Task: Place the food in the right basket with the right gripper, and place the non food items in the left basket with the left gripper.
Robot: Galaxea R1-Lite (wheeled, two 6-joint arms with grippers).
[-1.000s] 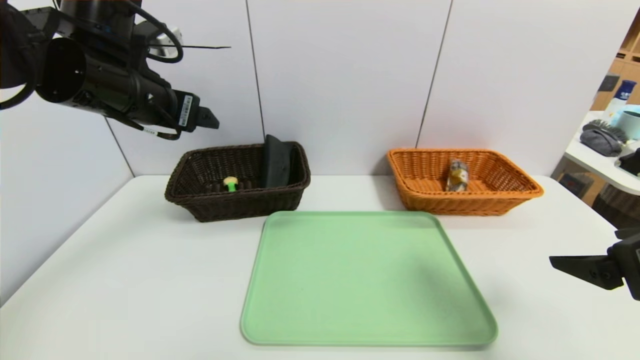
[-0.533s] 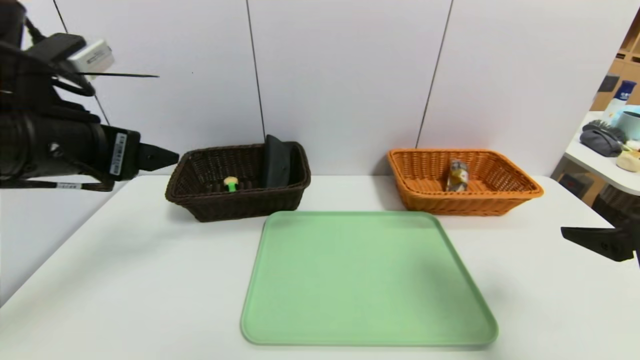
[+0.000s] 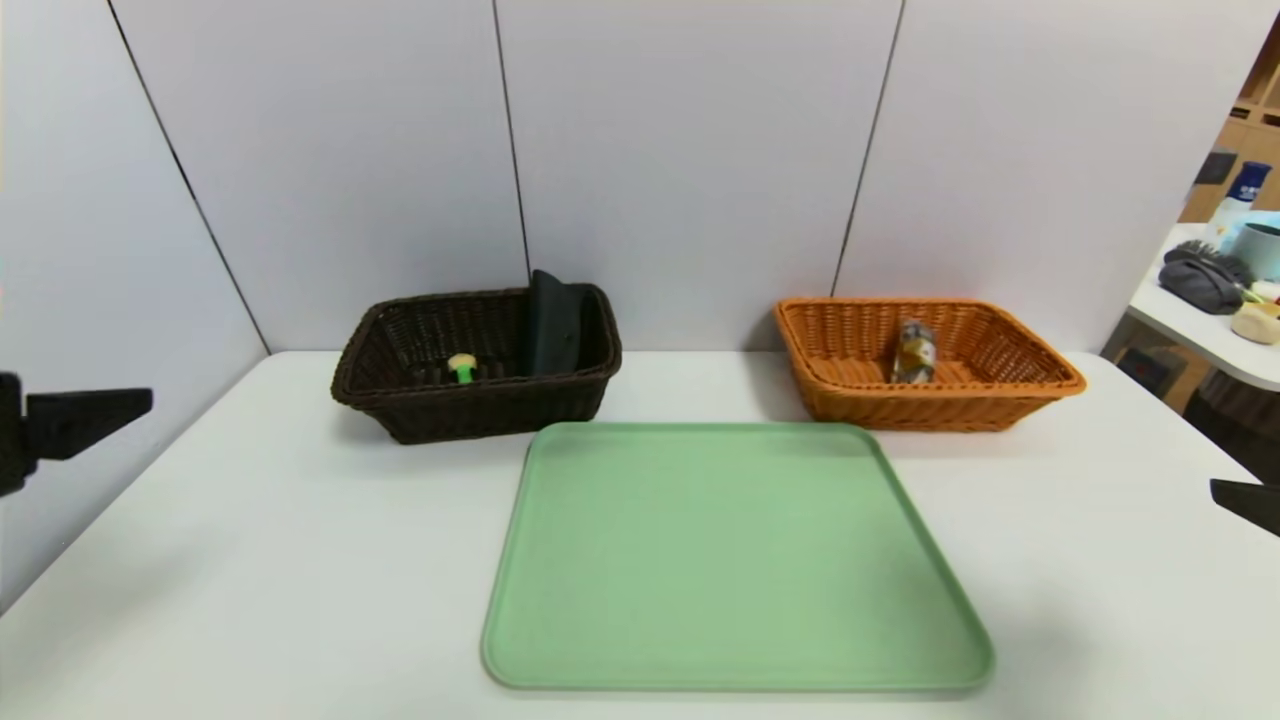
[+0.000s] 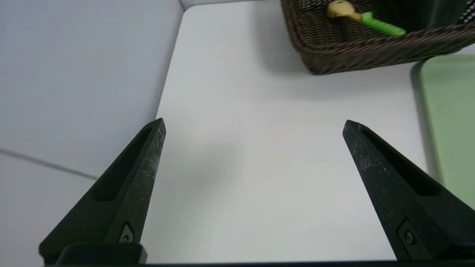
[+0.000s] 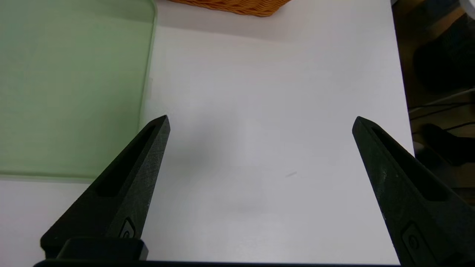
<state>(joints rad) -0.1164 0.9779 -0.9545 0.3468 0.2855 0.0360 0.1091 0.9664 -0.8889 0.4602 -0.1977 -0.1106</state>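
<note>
- The left gripper (image 4: 252,126) and the right gripper (image 5: 259,122) are both spread wide and hold nothing — each hangs high at its own table edge.
- The smooth green tray (image 3: 735,560) is bare, so the sorting looks finished.
- The dark wicker basket (image 3: 478,362) holds a green-handled tool (image 3: 462,368) and a black slab (image 3: 553,322); the orange wicker basket (image 3: 925,362) holds a shiny wrapped snack (image 3: 914,350).

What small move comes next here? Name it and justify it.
Probably none beyond parking both arms: the green tray is bare, the dark basket holds the green-handled tool and a black item, and the orange basket holds a wrapped snack. The left gripper and right gripper are open and hold nothing.
</note>
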